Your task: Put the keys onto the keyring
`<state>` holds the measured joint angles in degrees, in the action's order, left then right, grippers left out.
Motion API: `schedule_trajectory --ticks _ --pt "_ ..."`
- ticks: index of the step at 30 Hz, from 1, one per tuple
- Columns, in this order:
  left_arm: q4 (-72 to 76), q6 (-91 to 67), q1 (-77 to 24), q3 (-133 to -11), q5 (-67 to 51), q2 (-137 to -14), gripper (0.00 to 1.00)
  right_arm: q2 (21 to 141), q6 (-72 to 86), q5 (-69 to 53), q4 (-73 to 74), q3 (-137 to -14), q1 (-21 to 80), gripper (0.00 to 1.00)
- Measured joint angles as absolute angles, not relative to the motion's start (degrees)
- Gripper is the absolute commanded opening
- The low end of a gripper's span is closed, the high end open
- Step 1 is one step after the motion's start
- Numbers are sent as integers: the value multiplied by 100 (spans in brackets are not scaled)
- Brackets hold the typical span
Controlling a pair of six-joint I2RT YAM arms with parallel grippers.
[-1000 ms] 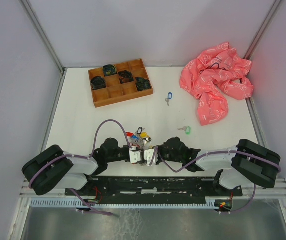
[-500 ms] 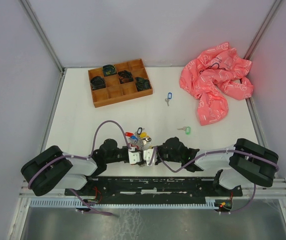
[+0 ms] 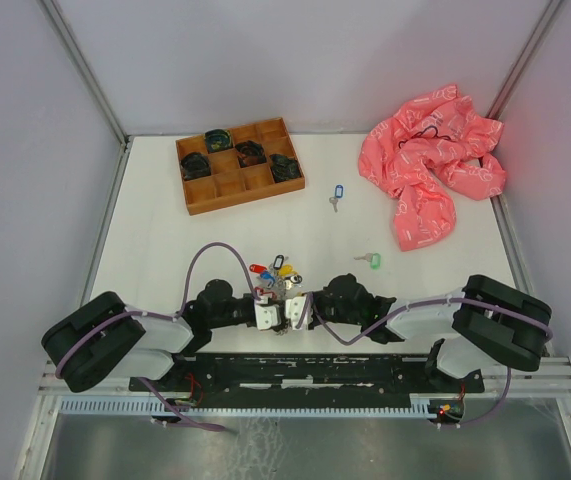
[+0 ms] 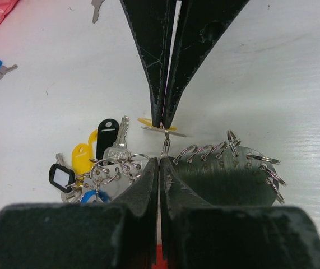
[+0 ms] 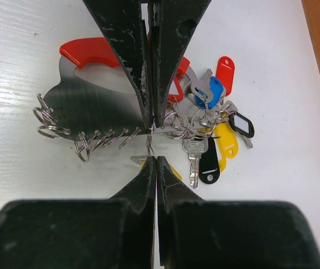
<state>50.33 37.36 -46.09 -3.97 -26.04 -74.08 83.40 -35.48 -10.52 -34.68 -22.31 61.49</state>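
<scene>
top view
table [image 3: 165, 240]: white, both arms reaching in from the near edge.
wooden tray [image 3: 240, 165]: far left, divided into compartments, dark items in some.
pink cloth [image 3: 430, 165]: crumpled at the far right.
blue-tagged key [image 3: 337, 194]: lying alone between tray and cloth.
green-tagged key [image 3: 369, 261]: alone, right of centre.
key bunch [image 3: 277, 272]: near the middle, just beyond the two grippers.
left gripper [image 3: 277, 306] and right gripper [image 3: 289, 306]: meeting tip to tip.

left wrist view
left gripper [image 4: 158, 162]: jaws pressed together, no gap.
right gripper [image 4: 164, 122]: pointing in from the opposite side, clenched too.
wire loop [image 4: 165, 140]: small and thin, between the two sets of tips and touching both; which one clamps it, i cannot tell.
yellow-tagged key [image 4: 148, 121]: held edge-on at the right gripper's tips.
metal plate [image 4: 221, 174]: right of the fingers, a row of small rings along its edge.

right wrist view
keyring [image 5: 176, 122]: thin ring with a red oval loop, at the heart of the key bunch [image 5: 216, 129], on the table just beside the left gripper's tips.
metal plate [image 5: 92, 106]: left of the fingers, red grip on its far side.
</scene>
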Motion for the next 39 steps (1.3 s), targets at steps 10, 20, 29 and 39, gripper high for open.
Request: schedule_trajectory --ticks 10,20,29,39 --pt "5153 3730 -4609 -397 -2604 -7387 3 8355 -3389 -1048 -3662 -2244 6178 1" --pt "5043 3446 -4609 -403 -2556 -7293 3 8407 -3306 -1015 -3745 -2255 6213 1" --pt "4377 2995 -4604 -687 -2425 -7059 3 8300 -3468 -915 -3667 -2255 6226 1" --pt "4115 2842 -4591 -805 -2467 -7043 3 8189 -3581 -891 -3505 -2265 6243 1"
